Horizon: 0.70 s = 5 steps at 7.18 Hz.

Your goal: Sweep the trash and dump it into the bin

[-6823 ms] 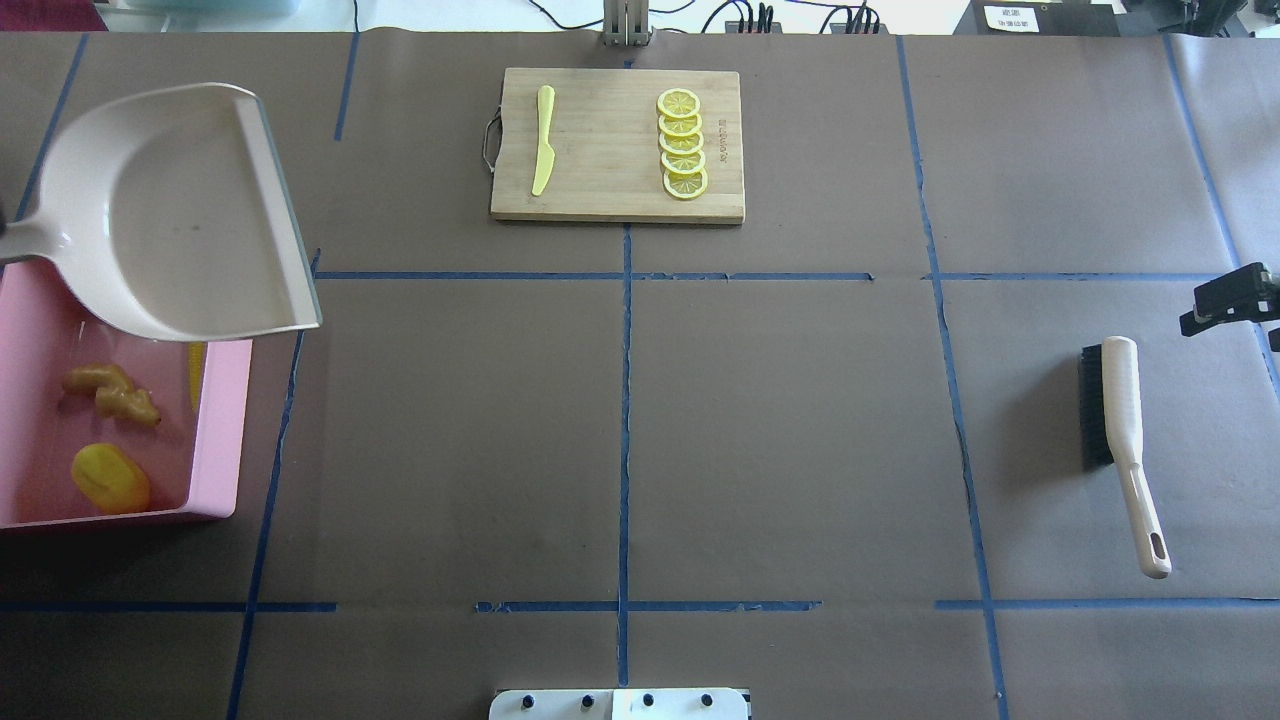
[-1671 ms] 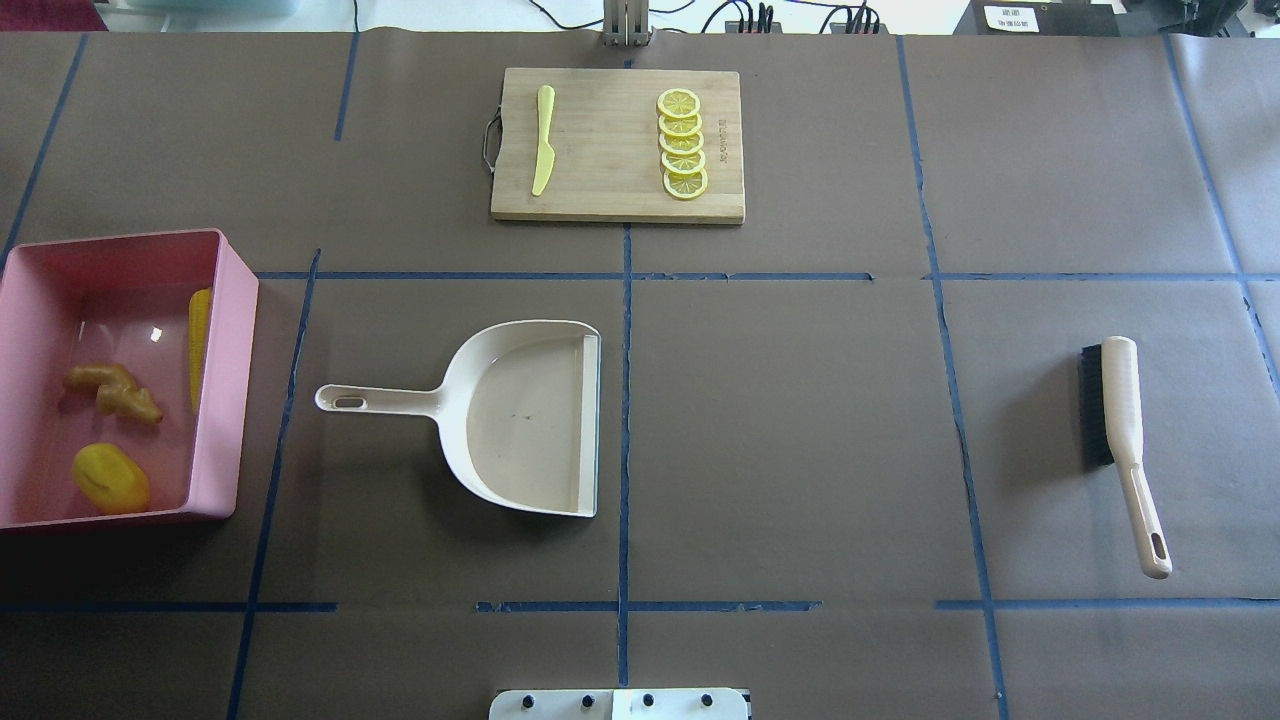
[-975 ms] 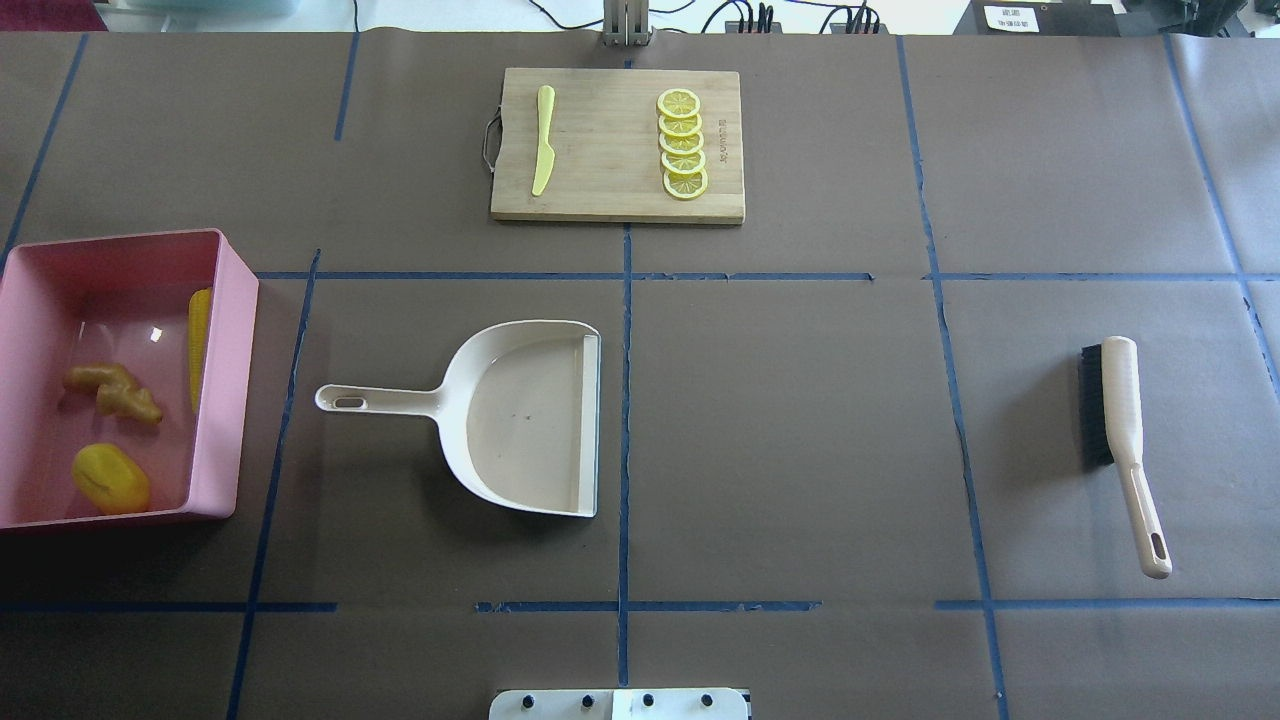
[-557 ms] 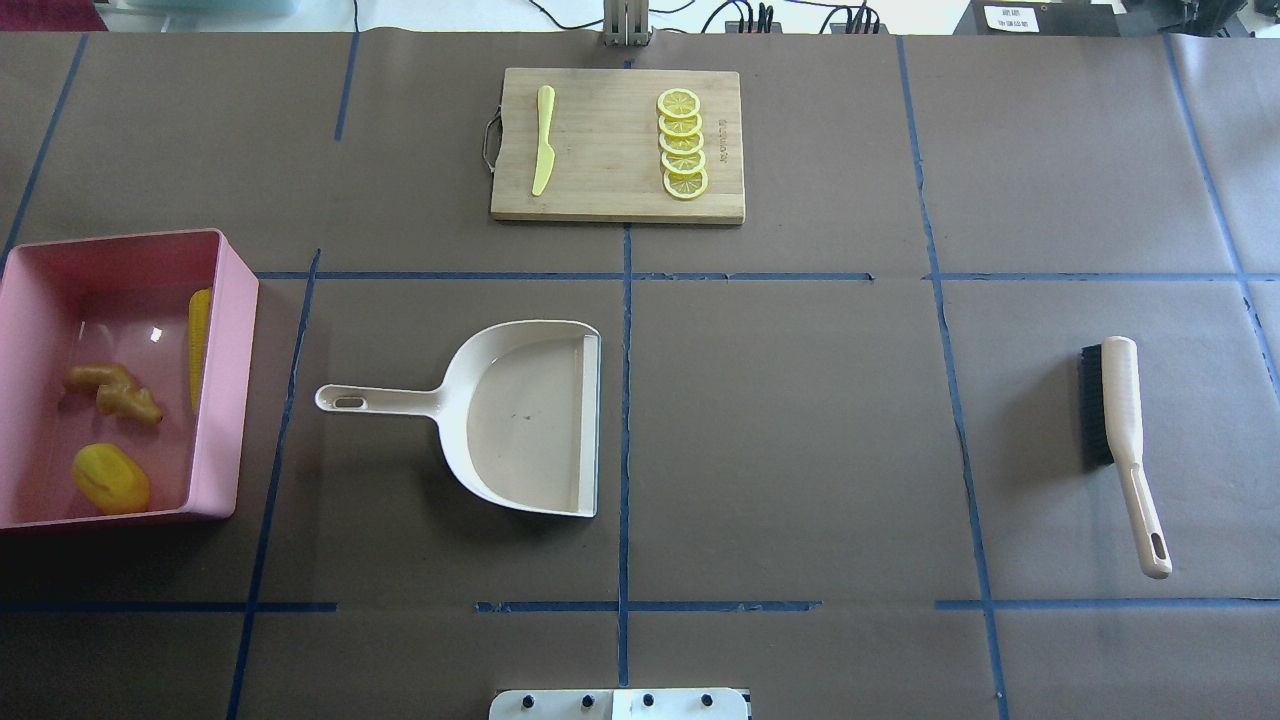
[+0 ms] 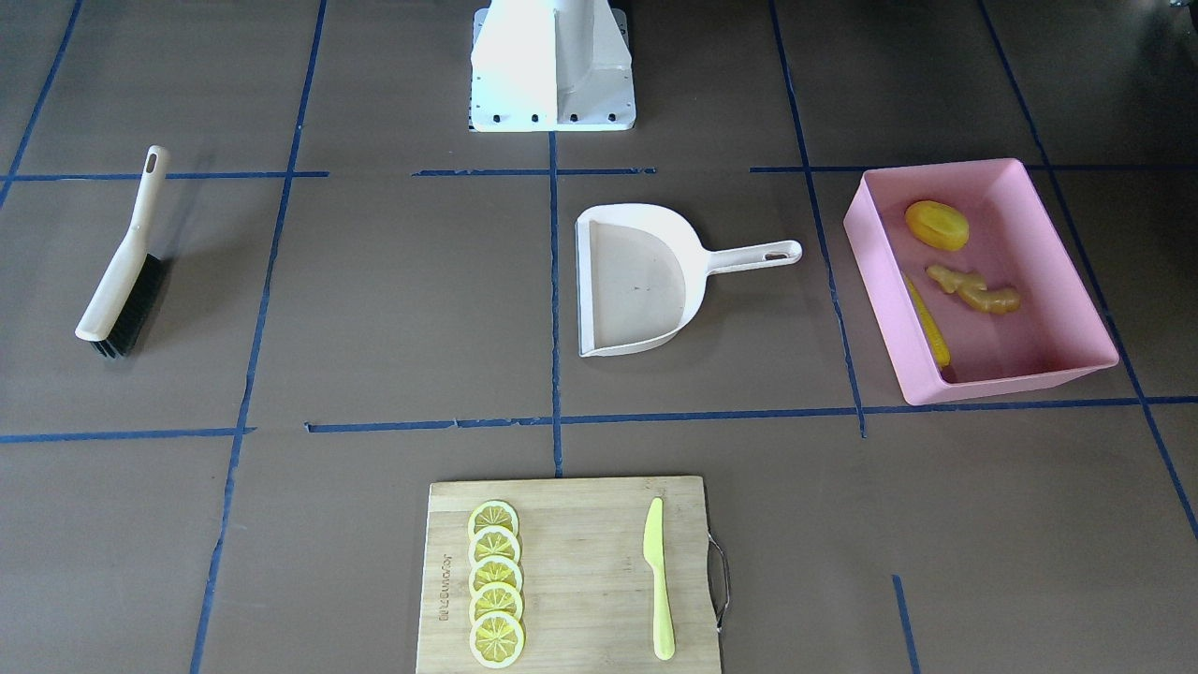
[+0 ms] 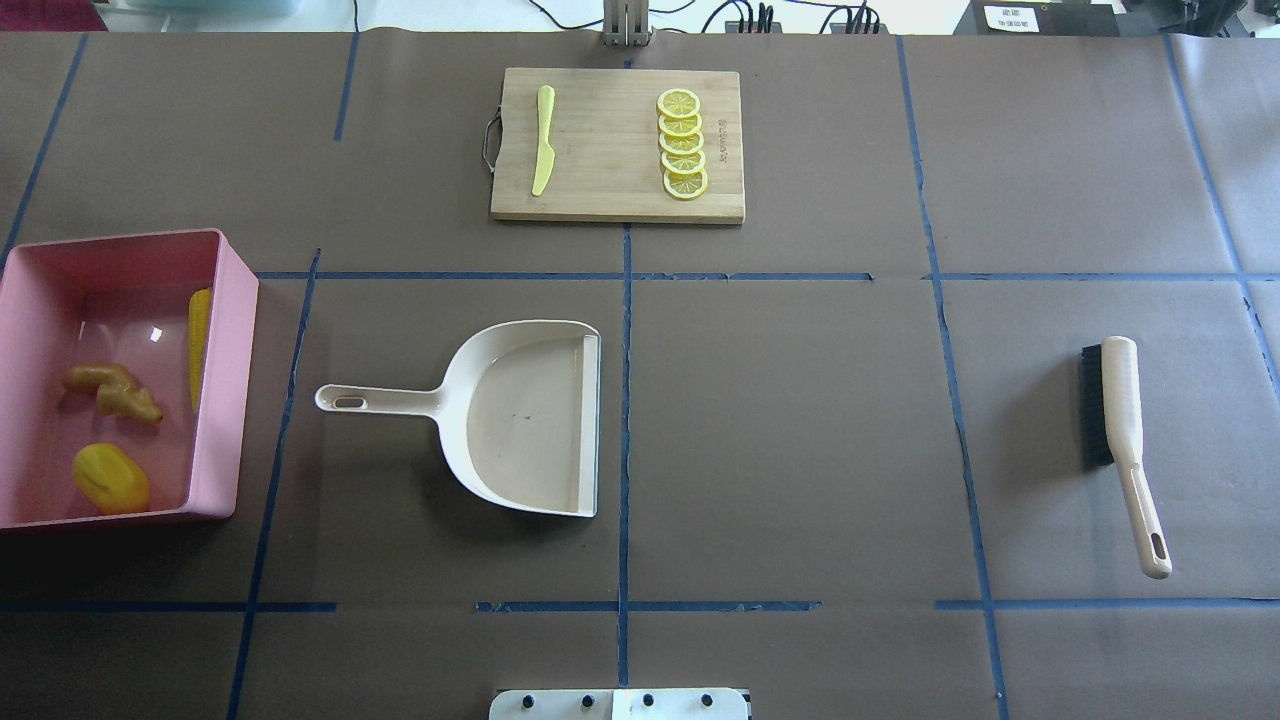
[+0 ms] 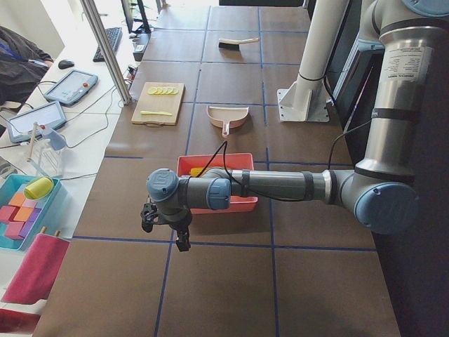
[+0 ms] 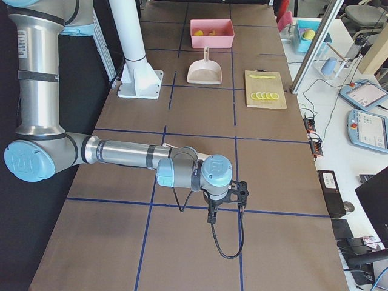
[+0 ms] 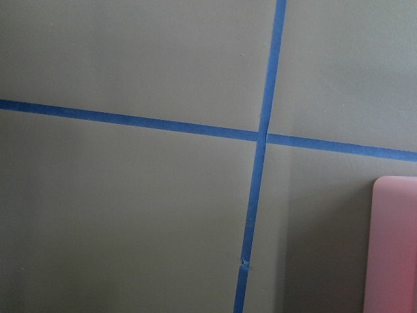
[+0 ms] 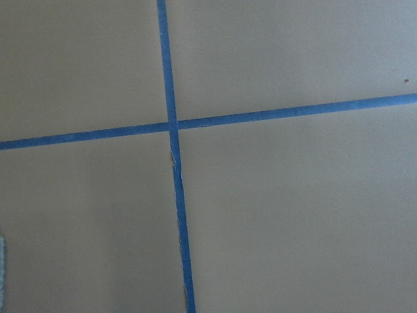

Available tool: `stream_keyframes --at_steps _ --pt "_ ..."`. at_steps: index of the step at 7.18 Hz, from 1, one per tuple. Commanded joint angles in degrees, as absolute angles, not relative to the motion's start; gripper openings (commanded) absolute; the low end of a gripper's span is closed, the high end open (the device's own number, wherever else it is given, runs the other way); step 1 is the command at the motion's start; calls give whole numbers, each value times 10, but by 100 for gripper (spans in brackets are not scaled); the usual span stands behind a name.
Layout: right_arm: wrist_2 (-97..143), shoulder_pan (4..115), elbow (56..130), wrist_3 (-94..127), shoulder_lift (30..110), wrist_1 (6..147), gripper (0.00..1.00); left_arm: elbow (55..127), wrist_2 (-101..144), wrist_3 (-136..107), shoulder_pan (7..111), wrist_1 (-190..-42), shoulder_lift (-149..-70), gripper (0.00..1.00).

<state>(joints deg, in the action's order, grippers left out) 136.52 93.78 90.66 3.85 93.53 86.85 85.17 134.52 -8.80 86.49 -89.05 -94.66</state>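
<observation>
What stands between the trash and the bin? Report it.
Nothing visible does. The corn cob, the potato lump and the ginger root already lie inside the pink bin. The dustpan sits empty on the table, apart from it.

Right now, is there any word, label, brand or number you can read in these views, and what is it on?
Cutting board: a printed mark along one short edge, too small to read.
White label on the black box: print too blurred to read.
No other text shows.
</observation>
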Motion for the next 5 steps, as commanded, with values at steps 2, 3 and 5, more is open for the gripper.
stream_keyframes --at_steps 2,3,5 --pt "1359 937 906 38 935 868 100 850 1342 -48 865 -911 -940 100" --pt "1347 937 906 38 935 868 100 850 1342 -45 865 -924 -938 100" --pt "1345 937 907 38 935 869 100 850 1343 -45 865 -925 -939 100"
